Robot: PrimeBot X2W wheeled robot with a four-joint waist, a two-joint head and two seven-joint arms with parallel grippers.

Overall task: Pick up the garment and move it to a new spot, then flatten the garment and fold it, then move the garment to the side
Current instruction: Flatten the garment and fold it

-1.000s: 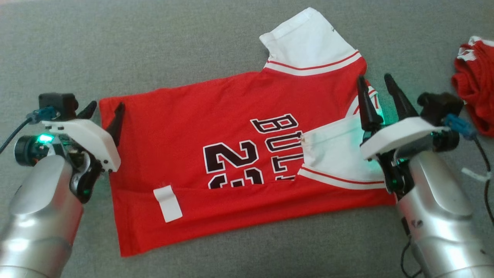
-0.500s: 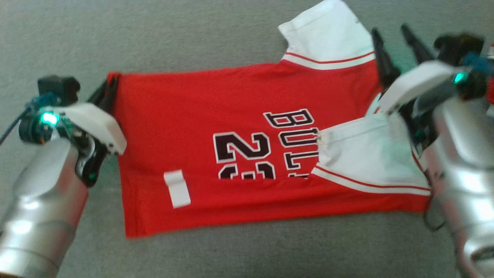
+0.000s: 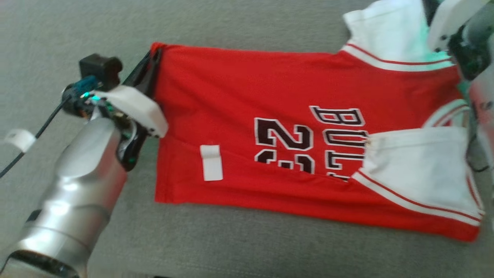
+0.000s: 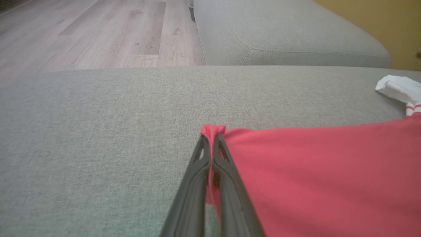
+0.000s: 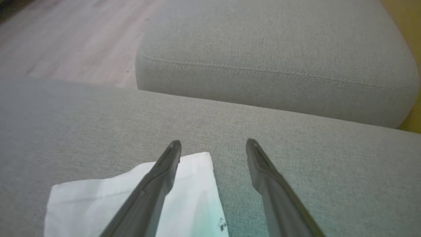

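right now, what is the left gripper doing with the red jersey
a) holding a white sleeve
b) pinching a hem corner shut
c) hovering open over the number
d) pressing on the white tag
b: in the left wrist view the left gripper has its two dark fingers closed together, with a bunched corner of the red jersey caught between them.

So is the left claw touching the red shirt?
Touching. In the left wrist view the left claw is shut on a corner of the red shirt, with cloth bunched up between its tips.
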